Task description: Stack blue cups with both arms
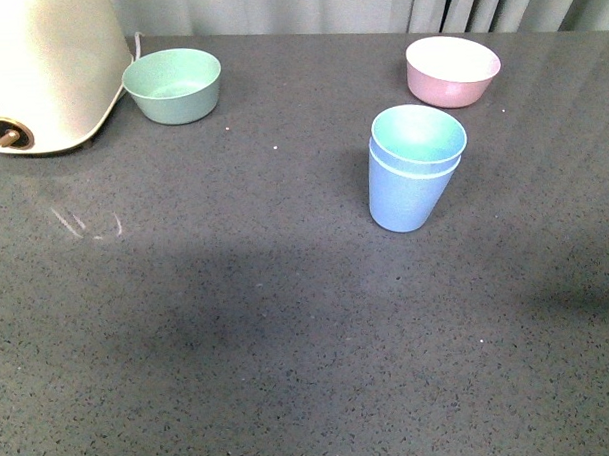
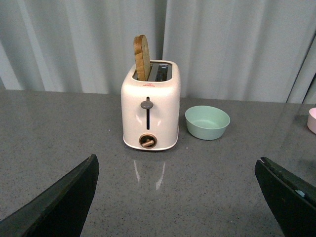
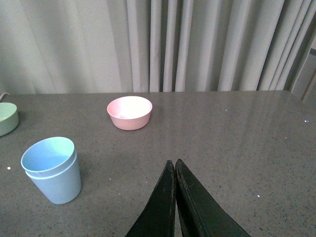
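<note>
The two blue cups (image 1: 411, 169) stand nested, one inside the other, upright on the grey table right of centre. They also show in the right wrist view (image 3: 52, 170). Neither arm shows in the front view. My right gripper (image 3: 174, 163) is shut and empty, well away from the stacked cups over bare table. My left gripper (image 2: 175, 163) is open wide and empty, its black fingers (image 2: 64, 202) at the frame's lower corners, facing the toaster. The cups do not show in the left wrist view.
A cream toaster (image 1: 39, 72) with a slice of toast (image 2: 142, 58) stands at the back left. A mint-green bowl (image 1: 172, 85) sits beside it. A pink bowl (image 1: 451, 70) sits behind the cups. Grey curtains hang behind the table's far edge.
</note>
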